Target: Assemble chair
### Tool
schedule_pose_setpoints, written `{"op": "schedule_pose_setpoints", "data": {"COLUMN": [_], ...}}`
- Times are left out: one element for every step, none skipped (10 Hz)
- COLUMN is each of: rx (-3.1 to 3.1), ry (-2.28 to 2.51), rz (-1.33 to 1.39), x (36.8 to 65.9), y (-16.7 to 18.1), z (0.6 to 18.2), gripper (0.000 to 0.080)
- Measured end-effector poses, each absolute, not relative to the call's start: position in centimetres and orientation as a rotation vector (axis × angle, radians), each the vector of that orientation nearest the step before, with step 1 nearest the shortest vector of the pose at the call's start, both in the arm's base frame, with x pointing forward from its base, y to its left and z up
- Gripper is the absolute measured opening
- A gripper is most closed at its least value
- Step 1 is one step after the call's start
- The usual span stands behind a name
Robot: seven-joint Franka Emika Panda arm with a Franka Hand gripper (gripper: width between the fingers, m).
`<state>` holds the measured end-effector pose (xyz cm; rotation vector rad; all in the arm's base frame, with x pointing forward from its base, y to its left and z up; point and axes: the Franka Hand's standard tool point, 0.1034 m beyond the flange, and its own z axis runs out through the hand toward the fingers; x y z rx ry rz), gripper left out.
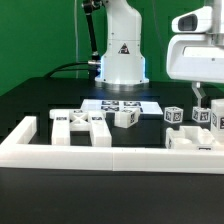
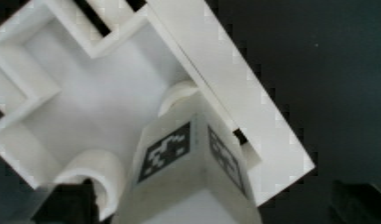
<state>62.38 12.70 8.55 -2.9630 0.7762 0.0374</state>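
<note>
Exterior view showing the black table (image 1: 30,100), with the long white border frame (image 1: 110,158) running along its near edge. Lying flat inside toward the exterior view's left, the slotted chair panel (image 1: 82,126); standing toward the exterior view's right, several tagged chair blocks (image 1: 188,117). Hanging just above those blocks, the gripper (image 1: 201,102). Wrist view filling with a tagged white piece (image 2: 178,155) close up; jaws showing open at the bottom corners.

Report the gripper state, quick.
Gripper: open. It sits low over the tagged chair pieces, and the wrist view shows the jaws apart.
</note>
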Motion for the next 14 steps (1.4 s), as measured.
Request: {"op": "schedule_pose_setpoints", "data": {"rx": [-2.995,-3.022,-3.038,-3.050,-3.058,-3.061,-3.061,-3.060,-3.060,-3.060,-3.060,-3.060,-3.060,-3.060], "ry": [0.638,0.487,0.370,0.253,0.129,0.030,-0.019,-0.055,-0.052,-0.051,-0.051,-0.051,-0.042,-0.006], "rz": [0.033,0.027,0.023,0.018,0.013,0.008,0.006,0.005,0.006,0.006,0.005,0.005,0.006,0.007], "x": [62.36,62.40,62.42,62.43,62.44,62.45,62.46,62.47,62.46,62.46,62.47,62.47,62.47,62.47], "y": [12.68,12.57,12.41,12.34,12.31,12.31,12.24,12.16,12.18,12.17,12.17,12.17,12.18,12.18], "z": [8.54,8.54,8.54,8.54,8.54,8.54,8.54,8.52,8.51,8.51,8.52,8.52,8.52,8.51], "gripper": [0.0648,0.0648,0.0648,0.0648,0.0648,0.0648,0.0648,0.0648,0.0526,0.0388,0.0288,0.0288,0.0288,0.0288]}}
